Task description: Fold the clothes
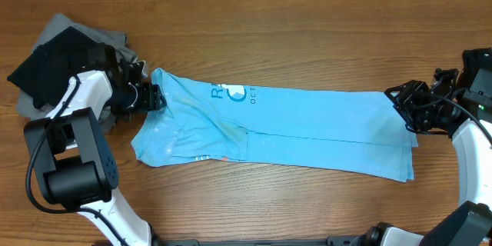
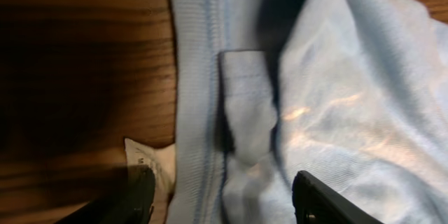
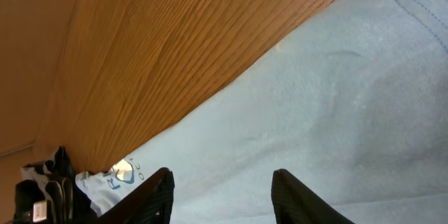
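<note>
Wood tabletop [image 1: 269, 31] carries the blue T-shirt [image 1: 307, 127], already folded into a long strip running from 9 to 3 o'clock. At 9 the left gripper [image 2: 218, 185] stands open astride the collar [image 2: 192, 98]. At 3 the right gripper [image 3: 220, 182] hangs part-open over the hem [image 1: 403, 150], holding nothing. The next move is probably to pinch an end and fold crosswise.

You are at a robot workbench, the kind of setup found in a lab or test room. A wood-grain table [image 1: 307, 31] fills the whole overhead view. A white-and-black arm [image 1: 73, 161] stands at the lower left of the frame, trailing a loose black cable [image 1: 30, 171]. A second arm [image 1: 470, 154] stands at the right edge. The clothes [image 1: 307, 123] lie on bare wood between them.
</note>
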